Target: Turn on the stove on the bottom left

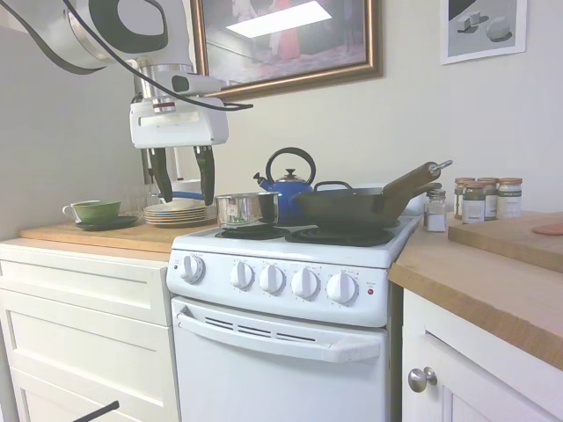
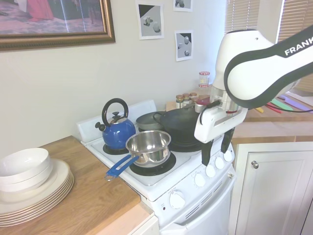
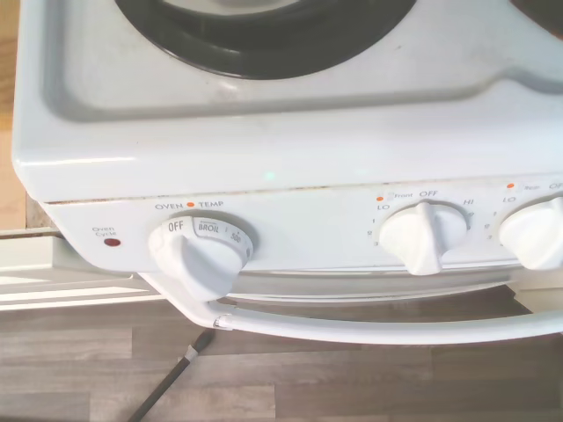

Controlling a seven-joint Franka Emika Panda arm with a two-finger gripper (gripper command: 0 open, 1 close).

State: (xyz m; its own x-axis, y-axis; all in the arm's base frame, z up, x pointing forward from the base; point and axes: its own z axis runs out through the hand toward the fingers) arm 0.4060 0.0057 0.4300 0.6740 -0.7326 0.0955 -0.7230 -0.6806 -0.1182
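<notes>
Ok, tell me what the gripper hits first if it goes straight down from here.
Probably the stove at its front edge, by the oven temperature knob; the open gripper hangs above it, pointing down. Depth is unclear, so it might pass just in front.

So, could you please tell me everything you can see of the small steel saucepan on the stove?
The steel saucepan is small, shiny and straight-sided, with no lid, and stands upright on a front coil burner of the stove. Its blue handle points out past the stove's edge, towards the wooden counter. The blue kettle stands just behind it. The claw hangs apart from it.
</notes>
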